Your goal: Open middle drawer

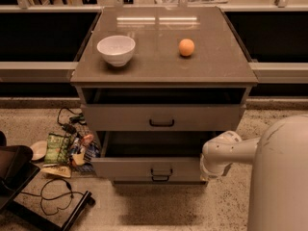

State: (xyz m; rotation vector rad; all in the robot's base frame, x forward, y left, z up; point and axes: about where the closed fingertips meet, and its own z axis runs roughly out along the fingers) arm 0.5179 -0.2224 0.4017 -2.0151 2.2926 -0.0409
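The grey cabinet [163, 66] has three drawers. The middle drawer [144, 166] is pulled well out, its dark inside showing behind the front and its black bar handle [161, 171] facing me. The top drawer [161, 115] is out only a little. Of the bottom drawer only a handle [161, 178] shows under the middle one. My white arm [221, 150] reaches in from the right. My gripper [207, 173] is at the right end of the middle drawer's front, mostly hidden by the arm's wrist.
A white bowl [116, 49] and an orange [186, 47] sit on the cabinet top. Snack bags and clutter [65, 150] lie on the floor to the left, with a black cable [53, 196] and a dark chair base [14, 177]. My white body [281, 177] fills the lower right.
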